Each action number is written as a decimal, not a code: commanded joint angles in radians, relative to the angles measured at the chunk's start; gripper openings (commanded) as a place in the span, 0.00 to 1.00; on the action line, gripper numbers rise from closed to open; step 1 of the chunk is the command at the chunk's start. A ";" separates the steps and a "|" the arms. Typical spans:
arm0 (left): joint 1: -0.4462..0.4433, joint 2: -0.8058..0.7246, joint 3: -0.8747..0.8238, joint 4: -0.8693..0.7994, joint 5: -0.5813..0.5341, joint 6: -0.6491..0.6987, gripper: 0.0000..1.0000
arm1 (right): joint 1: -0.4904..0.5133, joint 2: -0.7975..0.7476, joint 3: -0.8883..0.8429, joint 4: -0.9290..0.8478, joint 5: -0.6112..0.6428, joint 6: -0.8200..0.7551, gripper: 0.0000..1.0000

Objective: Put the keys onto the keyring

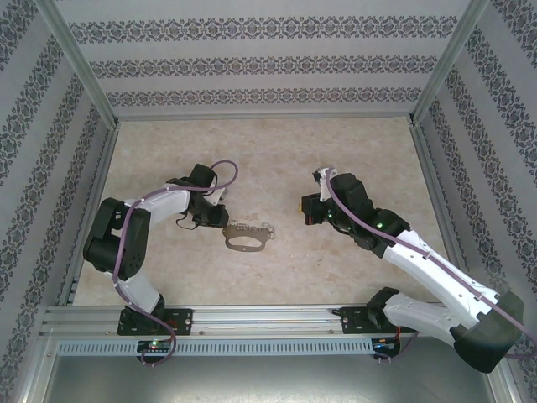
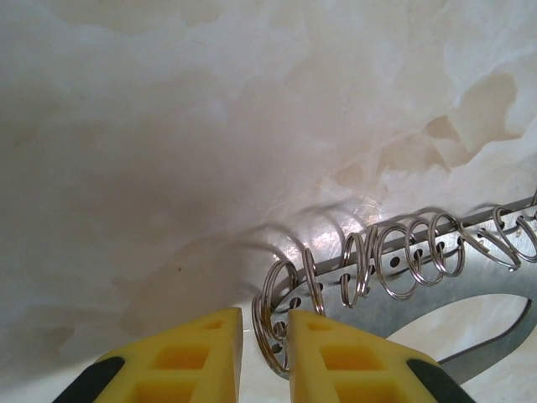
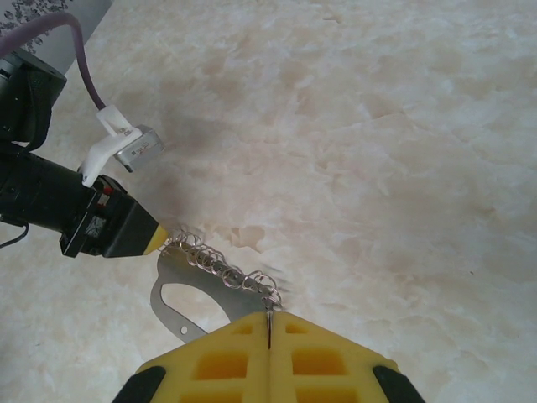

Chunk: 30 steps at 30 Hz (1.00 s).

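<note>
The keyring (image 1: 263,240) is a flat silvery loop with an oval opening, lying mid-table. It has a string of small silver rings threaded along its far edge. My left gripper (image 1: 218,222) is at the loop's left end. In the left wrist view its yellow pads (image 2: 197,348) stand narrowly apart around the end ring (image 2: 265,334), beside the keyring (image 2: 487,277). My right gripper (image 1: 304,208) is shut, above and right of the loop. In its wrist view the right gripper (image 3: 268,317) shows a thin silvery sliver in the pad seam. Beyond it lies the keyring (image 3: 223,295).
The marble-patterned tabletop (image 1: 277,159) is boxed in by patterned walls and aluminium posts (image 1: 94,92). A metal rail (image 1: 268,317) carries the arm bases at the near edge. The left arm's cable and wrist camera (image 3: 138,147) hang above the loop's left end.
</note>
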 commanded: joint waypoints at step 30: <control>0.010 -0.065 -0.024 -0.010 0.007 -0.018 0.28 | -0.103 0.543 -0.059 0.156 -0.342 0.037 0.00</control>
